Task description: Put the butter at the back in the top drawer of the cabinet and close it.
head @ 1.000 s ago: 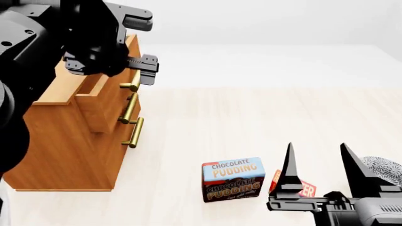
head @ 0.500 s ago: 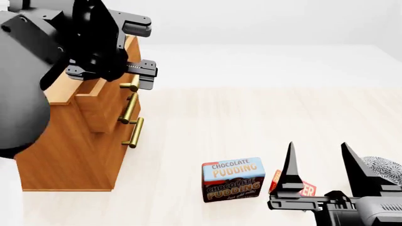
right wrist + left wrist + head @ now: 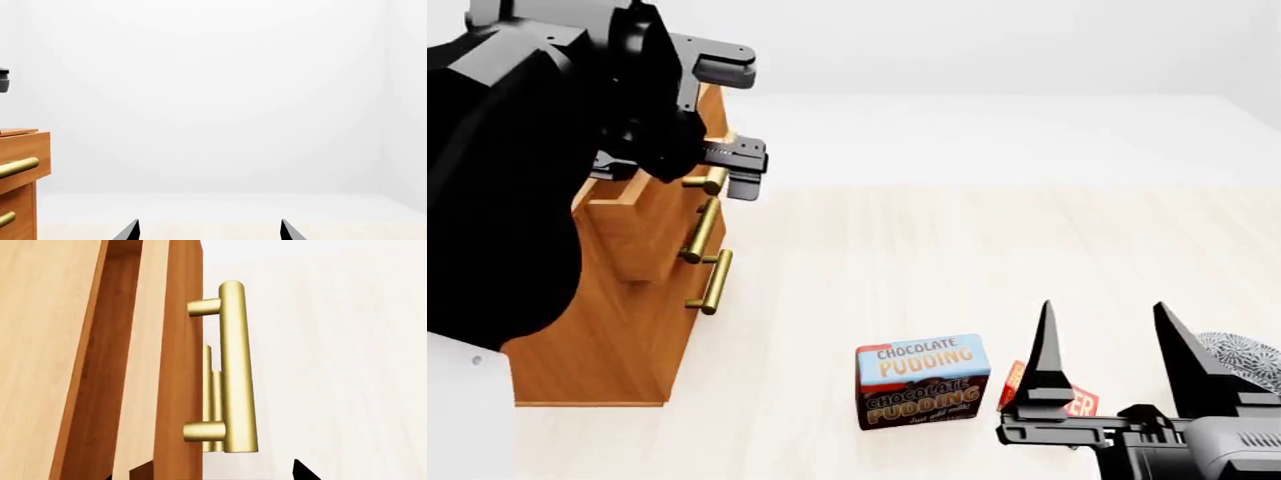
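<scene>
Since a second ago, the left arm has swung further across the head view, hiding more of the cabinet, while the right gripper has kept its place.

The butter sits on the pale floor at about five o'clock in the head view, mostly hidden behind one finger of the right gripper, with only a red corner and white letters showing. Just beside it, toward nine o'clock, stands the pudding box, upright and apart from the fingers. A grey patterned thing shows at the four o'clock edge, cut off by the frame.

The right gripper hovers with its fingers spread wide and empty, the butter behind them.

The top drawer stands pulled out a little from the cabinet front at about ten o'clock. The left gripper is at its handle. The wrist view shows the brass bar close up with only dark fingertips at the frame edge, apart from the bar; how far these fingers are spread I cannot tell. Two lower handles line up beneath.
</scene>
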